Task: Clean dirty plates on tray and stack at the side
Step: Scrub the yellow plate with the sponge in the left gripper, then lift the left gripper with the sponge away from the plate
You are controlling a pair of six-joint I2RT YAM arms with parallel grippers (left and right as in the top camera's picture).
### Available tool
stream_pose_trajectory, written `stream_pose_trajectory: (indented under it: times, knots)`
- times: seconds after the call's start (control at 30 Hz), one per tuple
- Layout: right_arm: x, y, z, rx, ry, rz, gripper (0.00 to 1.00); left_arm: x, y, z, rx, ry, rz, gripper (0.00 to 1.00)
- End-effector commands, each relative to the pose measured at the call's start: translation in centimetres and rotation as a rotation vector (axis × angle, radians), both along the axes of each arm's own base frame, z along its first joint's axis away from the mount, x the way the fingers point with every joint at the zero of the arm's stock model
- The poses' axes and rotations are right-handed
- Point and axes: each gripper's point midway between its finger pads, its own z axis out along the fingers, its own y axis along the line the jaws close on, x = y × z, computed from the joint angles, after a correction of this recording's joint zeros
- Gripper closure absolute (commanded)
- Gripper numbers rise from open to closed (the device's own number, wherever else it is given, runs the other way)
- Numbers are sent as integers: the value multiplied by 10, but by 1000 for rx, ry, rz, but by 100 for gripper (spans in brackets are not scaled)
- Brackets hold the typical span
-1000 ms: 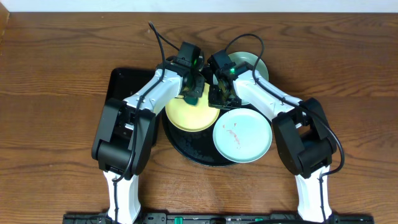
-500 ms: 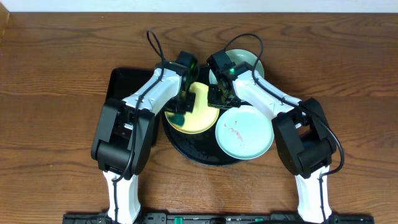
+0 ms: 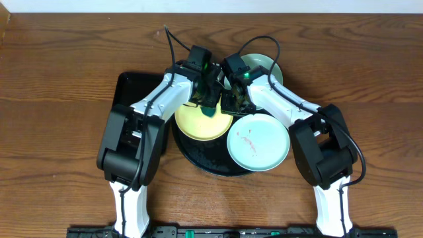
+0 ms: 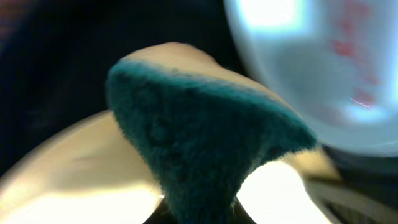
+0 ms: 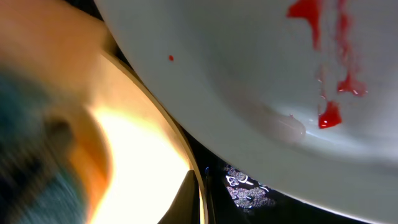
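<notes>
The yellow plate [image 3: 197, 123] lies on the left part of the round black tray [image 3: 211, 165]. My left gripper [image 3: 207, 104] is shut on a green sponge [image 4: 199, 137] and presses it on the plate's far edge. My right gripper [image 3: 234, 100] is shut on the yellow plate's rim [image 5: 200, 186], which sits between its fingers. A teal plate with red smears [image 3: 258, 142] lies on the tray's right part, and it also shows in the right wrist view [image 5: 280, 74]. A second teal plate [image 3: 269, 66] lies behind the right arm, mostly hidden.
A rectangular black tray [image 3: 125, 89] lies to the left, partly under the left arm. Both arms cross above the round tray's far half. Brown wooden table [image 3: 59, 145] surrounds everything.
My left gripper swept the sponge from the yellow plate's left side back to its far right edge. The yellow plate shifted slightly. The right gripper kept its hold.
</notes>
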Motion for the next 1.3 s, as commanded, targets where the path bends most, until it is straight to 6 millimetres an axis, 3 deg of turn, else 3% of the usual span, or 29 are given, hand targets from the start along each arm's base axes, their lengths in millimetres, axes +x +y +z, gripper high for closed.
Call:
stream_pose_trajectory:
  times: [0.0, 0.1, 0.23, 0.4, 0.5, 0.57, 0.73, 0.83, 0.93, 1.1, 1.2, 1.27]
  knots:
    - [-6, -2, -19, -43, 27, 0, 99, 21, 65, -7, 298, -92, 292, 92]
    - [-6, -2, -19, -43, 27, 0, 99, 10, 83, -8, 377, -66, 376, 92]
    - [-6, -2, -19, -43, 27, 0, 99, -31, 77, -18, 364, 119, 303, 93]
    - [-6, -2, -18, -42, 26, 0, 99, -91, 36, -19, 158, 387, 11, 92]
    - [-5, -2, -18, -41, 24, 0, 99, -107, 5, -9, -33, 439, -161, 93]
    - [-5, -2, -18, -41, 24, 0, 99, -103, -7, -6, -94, 407, -208, 92]
    - [-5, -2, -18, -41, 24, 0, 99, -55, -16, -7, -114, 212, -185, 93]
    - [-5, -2, -18, -41, 25, 0, 99, -11, 6, -9, -21, 73, -11, 92]
    - [-5, -2, -18, -41, 25, 1, 99, 21, 47, -8, 104, -26, 232, 93]
    - [-5, -2, -18, -41, 24, 1, 99, 34, 105, -2, 266, -83, 452, 93]
    - [-5, -2, -18, -41, 24, 0, 99, 32, 103, 17, 198, -50, 495, 93]
    - [-5, -2, -18, -41, 24, 0, 99, 31, 95, 40, 132, -39, 482, 93]
